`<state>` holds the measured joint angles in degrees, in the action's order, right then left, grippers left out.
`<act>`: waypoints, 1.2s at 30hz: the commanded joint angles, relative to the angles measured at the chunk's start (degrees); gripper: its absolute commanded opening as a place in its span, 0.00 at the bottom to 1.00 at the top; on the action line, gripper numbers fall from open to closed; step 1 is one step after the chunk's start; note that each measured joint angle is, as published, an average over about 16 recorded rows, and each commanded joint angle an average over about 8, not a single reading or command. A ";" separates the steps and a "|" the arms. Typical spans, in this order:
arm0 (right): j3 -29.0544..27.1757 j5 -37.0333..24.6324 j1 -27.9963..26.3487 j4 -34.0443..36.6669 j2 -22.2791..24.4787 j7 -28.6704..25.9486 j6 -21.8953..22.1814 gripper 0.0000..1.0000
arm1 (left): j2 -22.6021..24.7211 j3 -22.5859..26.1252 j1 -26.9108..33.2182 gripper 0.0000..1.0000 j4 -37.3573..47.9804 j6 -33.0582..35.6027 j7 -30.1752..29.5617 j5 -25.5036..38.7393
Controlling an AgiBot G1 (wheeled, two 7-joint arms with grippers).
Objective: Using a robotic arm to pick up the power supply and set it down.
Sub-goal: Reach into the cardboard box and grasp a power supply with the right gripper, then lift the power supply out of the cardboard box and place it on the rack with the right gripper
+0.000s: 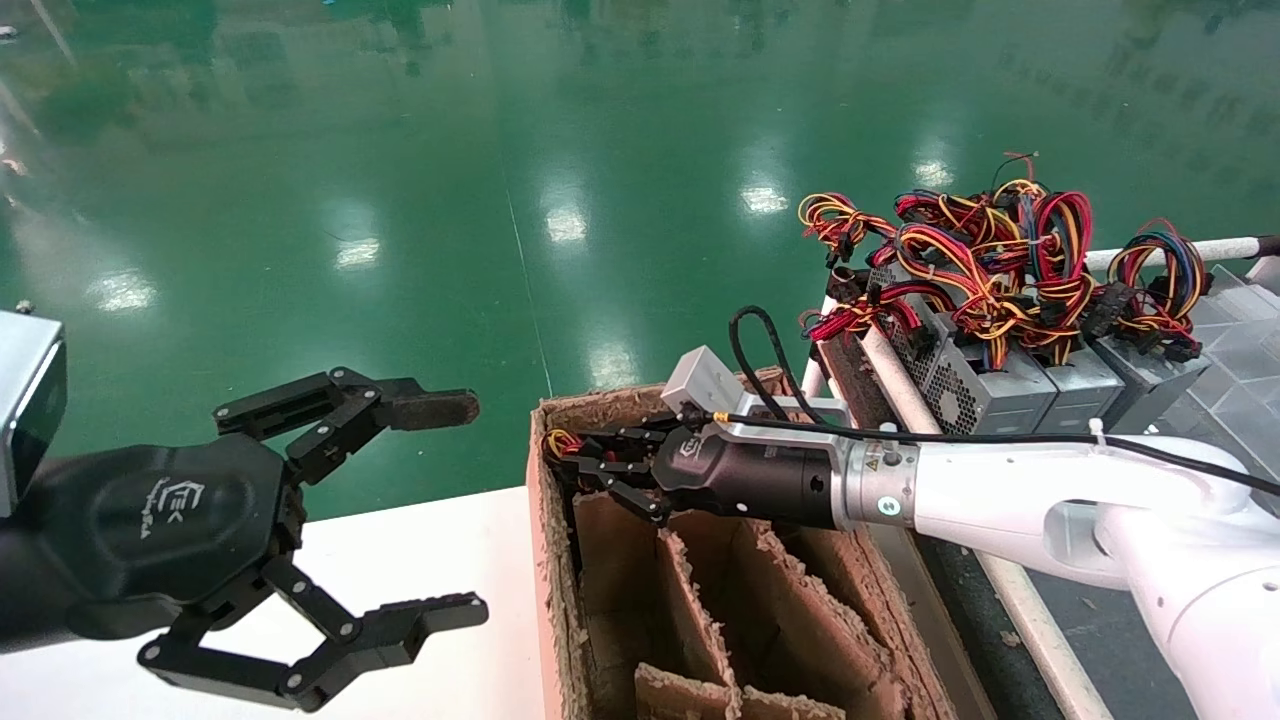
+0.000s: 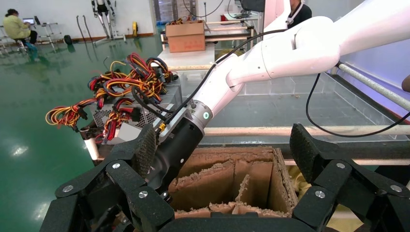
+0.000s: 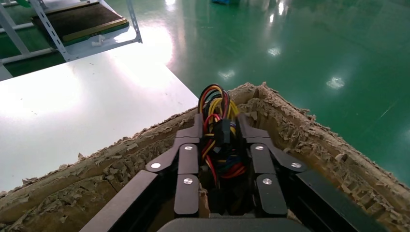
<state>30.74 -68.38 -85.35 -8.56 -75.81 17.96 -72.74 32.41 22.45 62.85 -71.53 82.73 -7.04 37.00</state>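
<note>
Only the power supply's bundle of red, yellow and black wires (image 3: 217, 103) shows; its grey body is hidden below in the far left corner of the cardboard box (image 1: 547, 580). My right gripper (image 1: 585, 462) reaches level into that corner from the right. Its fingers are still closing on the wires (image 1: 560, 441), seen between them in the right wrist view around the right gripper (image 3: 220, 126). My left gripper (image 1: 447, 510) hangs wide open over the white table, left of the box, holding nothing. In the left wrist view, the left gripper (image 2: 225, 152) looks across the box at the right arm (image 2: 179, 145).
The box (image 2: 285, 186) has torn cardboard dividers (image 1: 700, 610) making several compartments. Behind it on the right, more grey power supplies (image 1: 1000, 385) with tangled coloured wires (image 1: 985, 250) stand in a row against a white rail (image 1: 890, 375). White table (image 1: 470, 690) lies left; green floor beyond.
</note>
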 commanded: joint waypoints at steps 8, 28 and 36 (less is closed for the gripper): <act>-0.26 0.65 -0.52 1.87 -0.11 1.18 -0.99 0.00 | 0.00 0.00 0.00 1.00 0.00 0.00 0.00 0.00; -2.95 4.79 -3.65 2.02 3.77 3.01 -8.40 0.00 | 0.00 0.00 0.00 1.00 0.00 0.00 0.00 0.00; -3.62 5.80 -4.55 1.15 5.49 2.54 -10.72 0.00 | 0.00 0.01 0.00 1.00 0.00 0.00 0.00 0.00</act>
<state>27.09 -62.55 -89.89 -7.51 -70.31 20.51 -83.36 32.40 22.45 62.85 -71.53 82.73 -7.04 36.99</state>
